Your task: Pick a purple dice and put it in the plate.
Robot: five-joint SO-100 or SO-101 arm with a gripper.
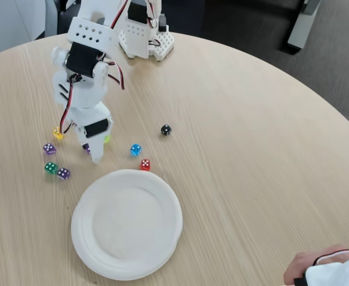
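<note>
One die to grab: arm is down at the purple one, grasp not confirmed

You're at the pick step. The gripper [94, 156] is lowered to the table [252, 149] in the fixed view, tips pointing down just above the plate's far rim. A sliver of deep violet shows at the left edge of the fingers, approx where the purple dice [86, 148] sits; most of it is hidden by the white finger. You can't tell whether the jaws are apart, together or clamped on it, as the arm body blocks the gap.

Judgement: next move needs a firm close on that cube, then a straight lift before swinging toward the plate [126, 223], which lies near, just below the gripper in the pic. Short carry, so keep it low.

Watch the neighbours: a lime-green die [107, 139] touches or nearly touches the gripper's right side, blue die [135, 149] and red die [145, 164] sit a bit further right. Two paler lilac dice [49, 148] [63, 173] and a green die [51, 168] lie to the left, apart from the fingers.
</note>
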